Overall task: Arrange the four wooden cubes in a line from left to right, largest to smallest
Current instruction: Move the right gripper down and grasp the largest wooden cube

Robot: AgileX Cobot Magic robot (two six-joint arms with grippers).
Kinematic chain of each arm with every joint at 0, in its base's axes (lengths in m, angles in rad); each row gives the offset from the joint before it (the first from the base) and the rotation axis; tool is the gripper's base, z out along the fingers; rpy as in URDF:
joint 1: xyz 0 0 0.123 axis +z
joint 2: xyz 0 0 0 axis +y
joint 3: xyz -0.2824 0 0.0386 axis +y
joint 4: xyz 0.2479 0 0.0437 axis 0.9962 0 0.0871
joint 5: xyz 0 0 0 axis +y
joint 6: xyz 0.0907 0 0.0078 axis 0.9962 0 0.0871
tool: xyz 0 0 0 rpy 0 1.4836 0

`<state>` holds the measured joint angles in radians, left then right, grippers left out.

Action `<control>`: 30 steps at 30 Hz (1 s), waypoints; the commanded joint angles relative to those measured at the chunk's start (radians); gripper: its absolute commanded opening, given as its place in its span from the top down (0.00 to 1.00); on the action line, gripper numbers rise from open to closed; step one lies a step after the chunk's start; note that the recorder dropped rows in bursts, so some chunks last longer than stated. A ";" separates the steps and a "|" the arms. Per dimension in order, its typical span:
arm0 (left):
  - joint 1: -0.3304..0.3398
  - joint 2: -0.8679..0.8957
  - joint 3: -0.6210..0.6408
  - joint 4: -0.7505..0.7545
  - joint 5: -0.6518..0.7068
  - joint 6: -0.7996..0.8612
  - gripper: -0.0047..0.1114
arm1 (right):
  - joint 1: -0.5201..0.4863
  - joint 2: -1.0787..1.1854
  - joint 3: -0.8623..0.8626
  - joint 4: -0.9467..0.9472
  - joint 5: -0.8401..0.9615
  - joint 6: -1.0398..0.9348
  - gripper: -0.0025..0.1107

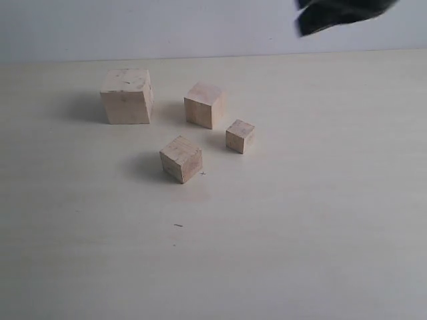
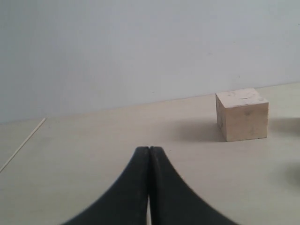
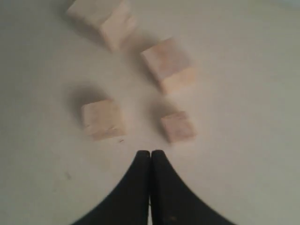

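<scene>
Four pale wooden cubes sit on the table. The largest cube [image 1: 127, 96] stands at the back left. A second, smaller cube [image 1: 205, 105] is to its right, and the smallest cube [image 1: 239, 136] lies right of that. A mid-sized cube [image 1: 181, 159] sits nearer the front. The right wrist view shows all of them: largest [image 3: 102, 18], second [image 3: 168, 64], mid-sized [image 3: 102, 119], smallest [image 3: 177, 126]. My right gripper [image 3: 150, 153] is shut and empty, above the table short of the smallest cube. My left gripper [image 2: 149, 149] is shut and empty, with the largest cube [image 2: 242, 114] some way off.
The tabletop [image 1: 300, 233] is pale and plain, with a light wall [image 1: 167, 27] behind it. A dark part of the right arm [image 1: 337, 15] shows at the top right of the exterior view. A table edge [image 2: 22, 145] shows in the left wrist view.
</scene>
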<state>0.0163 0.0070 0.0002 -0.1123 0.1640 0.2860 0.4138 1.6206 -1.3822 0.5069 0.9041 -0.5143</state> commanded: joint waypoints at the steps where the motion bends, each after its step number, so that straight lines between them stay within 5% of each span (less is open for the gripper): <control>1: 0.002 -0.007 0.000 -0.001 -0.002 0.002 0.96 | 0.067 0.366 -0.324 0.069 0.184 -0.167 0.98; 6: 0.002 -0.007 0.000 -0.001 -0.002 0.002 0.96 | 0.161 0.596 -0.561 -0.032 0.150 -0.205 0.84; 17: 0.002 -0.007 0.000 -0.001 -0.002 0.002 0.96 | 0.285 0.748 -0.750 -0.126 -0.085 -0.334 0.10; 30: 0.002 -0.007 0.000 -0.001 -0.002 0.002 0.96 | 0.285 0.955 -1.006 -0.011 -0.130 -0.483 0.05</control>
<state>0.0163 0.0070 0.0002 -0.1123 0.1644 0.2879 0.6994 2.5386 -2.3241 0.4829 0.7847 -0.9809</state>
